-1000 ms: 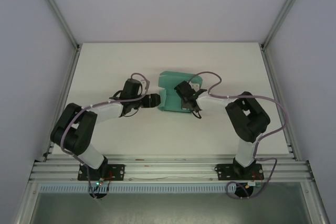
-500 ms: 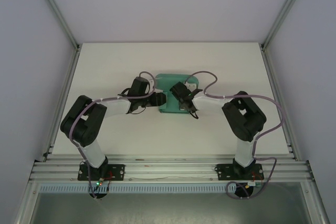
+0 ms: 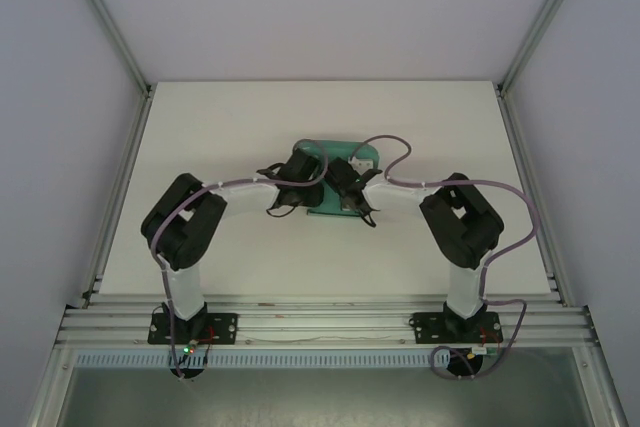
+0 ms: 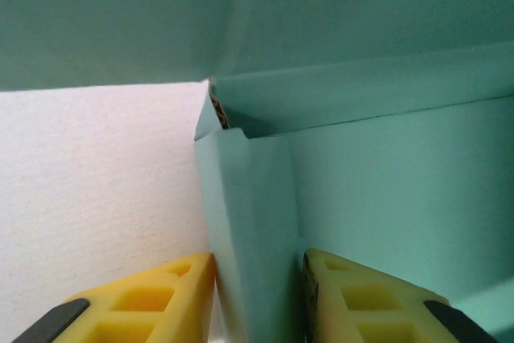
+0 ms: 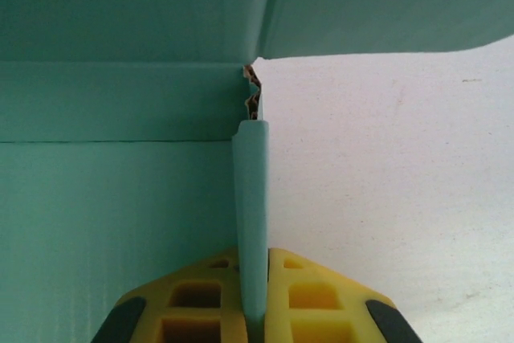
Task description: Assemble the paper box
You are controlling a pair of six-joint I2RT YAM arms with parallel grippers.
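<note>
Noting position: teal-green thin-card paper box (image 3: pixel 338 150) sits mid-way across the white counter (image 3: pixel 220 127), partly erected. Both arms reach in over it, one from each side.

Left wrist view:
- One side wall of the box stands up from the floor panel. A raw corrugated edge shows at its top corner.
- Bare counter lies left of this wall and the box interior right of it. A broad teal panel spans the top of the view.
- Left hand (image 4: pixel 257 279) is astride the wall, with one yellow finger (image 4: pixel 173 295) outside over the counter and the other inside the box.
- The fingers stand apart, with a gap wider than the card is thick. Contact between either pad and the card cannot be determined.

Right wrist view:
- Another wall is seen edge-on and upright. The box floor is to its left and the counter to its right, and a teal panel overhangs the top of the view.
- Right hand (image 5: pixel 253 279) is clamped on this wall. Both yellow fingers (image 5: pixel 201 295) press flat against the card with no gap visible.
</note>
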